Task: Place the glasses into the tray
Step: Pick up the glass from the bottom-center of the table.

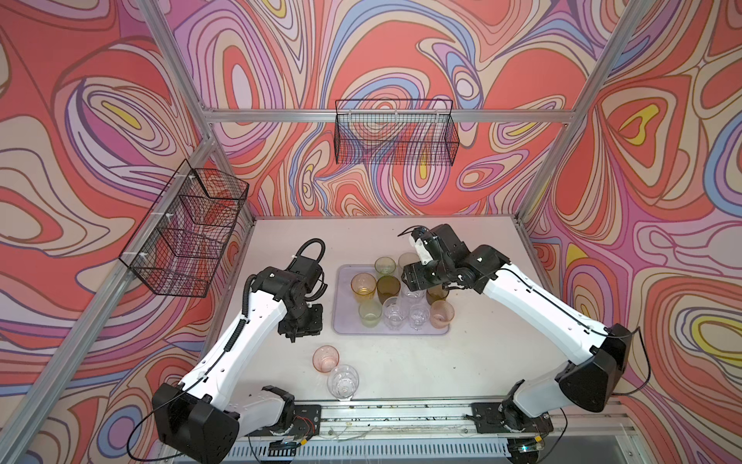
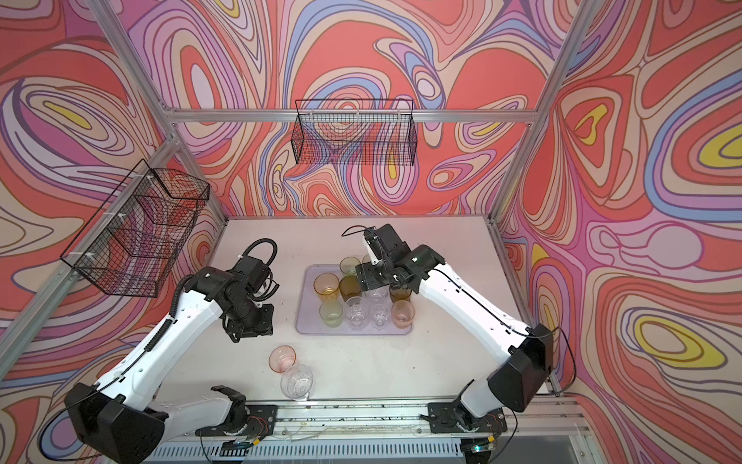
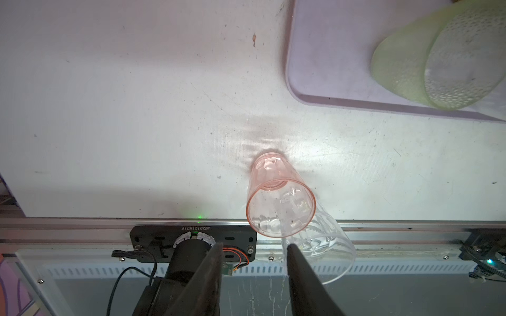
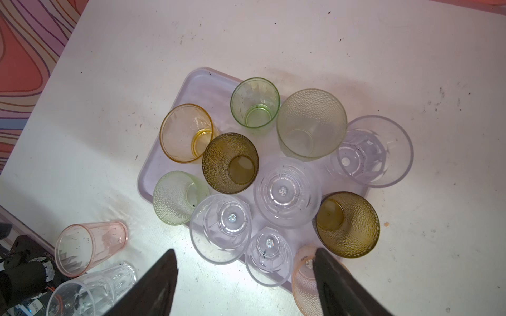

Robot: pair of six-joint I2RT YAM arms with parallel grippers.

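The lavender tray point(image 1: 344, 321) point(image 2: 307, 321) point(image 4: 197, 87) holds several upright glasses: amber point(image 1: 363, 286), olive point(image 1: 388, 284), pale green point(image 1: 369, 313) point(image 3: 405, 63), clear point(image 1: 393, 311) and pink point(image 1: 441, 314). Near the table's front edge, a pink glass point(image 1: 326, 358) point(image 3: 276, 191) and a clear glass point(image 1: 342, 381) point(image 3: 328, 251) stand close together. My left gripper point(image 1: 297, 333) point(image 3: 254, 246) hangs open and empty, left of the tray and behind those two. My right gripper point(image 1: 413, 286) point(image 4: 243, 254) hovers open and empty over the tray's back right part.
Black wire baskets hang on the left wall point(image 1: 188, 229) and the back wall point(image 1: 395, 132). An aluminium rail point(image 1: 401, 413) with both arm bases runs along the table's front edge. Frame posts stand at the back corners.
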